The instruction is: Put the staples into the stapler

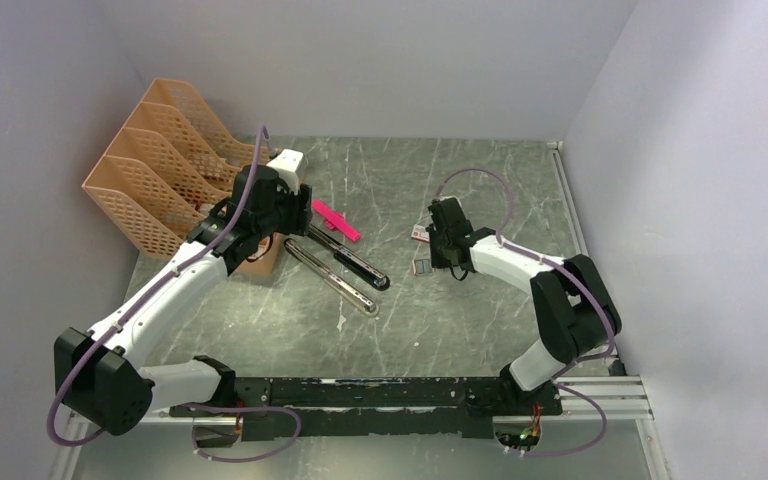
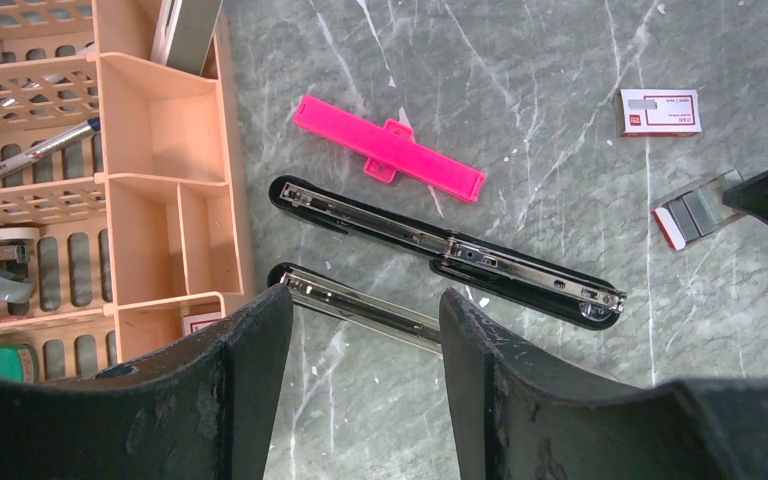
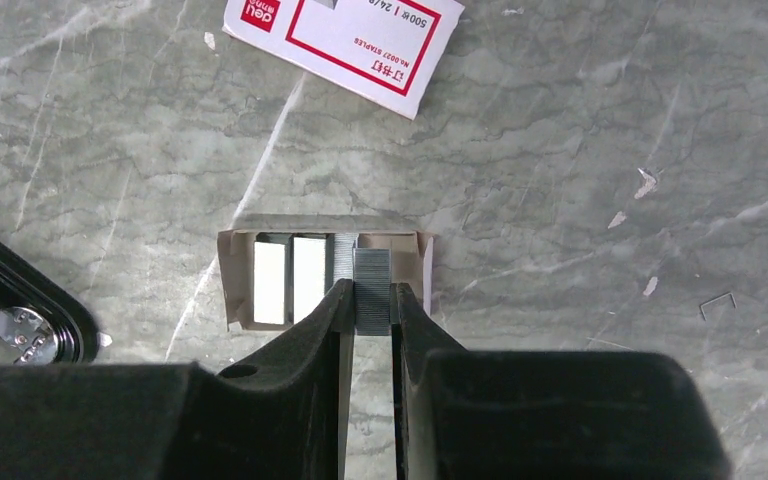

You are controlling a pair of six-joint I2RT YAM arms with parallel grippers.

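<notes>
the right tool [image 3: 371, 297] is pinching a strip of staples [image 3: 371, 265] in its tray [image 3: 228, 282], likely to lift it out, while the left tool [image 2: 365, 320] is hanging half open and empty over the stapler [image 2: 390, 225], lying opened flat on the table [image 2: 560, 60], rail up to take them.

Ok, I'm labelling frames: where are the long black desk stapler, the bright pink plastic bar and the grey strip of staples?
long black desk stapler [image 2: 360, 216]: left wrist view, its silver rail.
bright pink plastic bar [image 2: 390, 150]: left wrist view, its middle.
grey strip of staples [image 3: 372, 285]: right wrist view, its upper end.
</notes>
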